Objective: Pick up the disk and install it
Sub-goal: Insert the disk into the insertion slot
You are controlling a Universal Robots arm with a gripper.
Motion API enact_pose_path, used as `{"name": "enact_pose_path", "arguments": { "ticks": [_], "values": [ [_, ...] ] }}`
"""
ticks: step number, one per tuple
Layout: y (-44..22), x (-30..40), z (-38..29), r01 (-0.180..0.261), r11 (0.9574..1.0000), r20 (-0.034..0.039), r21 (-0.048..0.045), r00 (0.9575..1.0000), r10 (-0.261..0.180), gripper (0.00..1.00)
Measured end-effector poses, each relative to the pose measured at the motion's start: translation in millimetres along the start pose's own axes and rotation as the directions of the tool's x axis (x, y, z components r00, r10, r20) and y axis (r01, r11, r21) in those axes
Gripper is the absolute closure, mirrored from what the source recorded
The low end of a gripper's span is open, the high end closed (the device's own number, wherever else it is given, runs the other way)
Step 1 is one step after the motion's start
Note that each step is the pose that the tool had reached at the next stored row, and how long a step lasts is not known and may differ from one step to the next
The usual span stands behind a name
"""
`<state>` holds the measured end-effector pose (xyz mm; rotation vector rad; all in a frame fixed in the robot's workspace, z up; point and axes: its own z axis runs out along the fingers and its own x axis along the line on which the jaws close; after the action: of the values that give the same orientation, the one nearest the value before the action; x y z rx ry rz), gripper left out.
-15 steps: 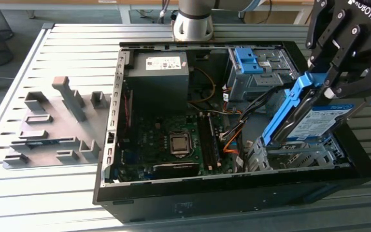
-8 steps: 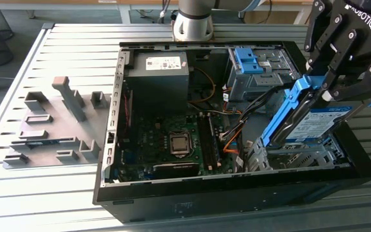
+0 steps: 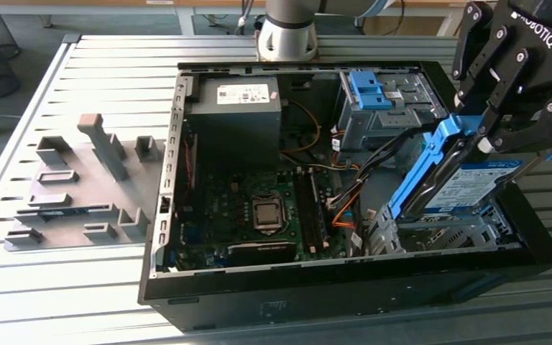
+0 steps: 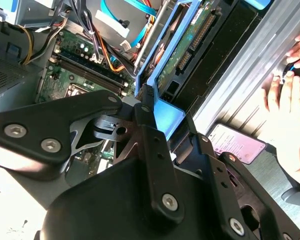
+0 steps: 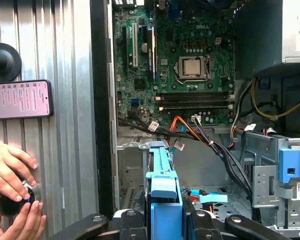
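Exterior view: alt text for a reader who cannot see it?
The gripper holds the disk tilted over the metal bay inside the open computer case, on the exterior view's right. A grey fixture lies on the slatted table beside it.

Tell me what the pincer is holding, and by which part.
The pincer is shut on the disk, clamping its two flat faces at the raised end, by the blue rail.

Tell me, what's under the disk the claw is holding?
The claw holds the disk tilted over an open grey metal bay in the computer case. The bay's part behind the disk is hidden.
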<state>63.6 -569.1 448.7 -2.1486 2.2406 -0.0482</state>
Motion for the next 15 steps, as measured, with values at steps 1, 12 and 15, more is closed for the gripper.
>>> {"name": "enact_pose_path", "arguments": {
  "ticks": [1, 12, 15],
  "values": [
    [0.0, 0.0, 0.4, 0.000, 1.0000, 0.0000, 0.0000, 1.0000, 0.000, 0.64],
    [0.2, 0.0, 7.4, 0.000, 1.0000, 0.0000, 0.0000, 1.0000, 0.000, 0.64],
    [0.3, 0.1, 8.7, 0.000, 1.0000, 0.0000, 0.0000, 1.0000, 0.000, 0.64]
  ]
}}
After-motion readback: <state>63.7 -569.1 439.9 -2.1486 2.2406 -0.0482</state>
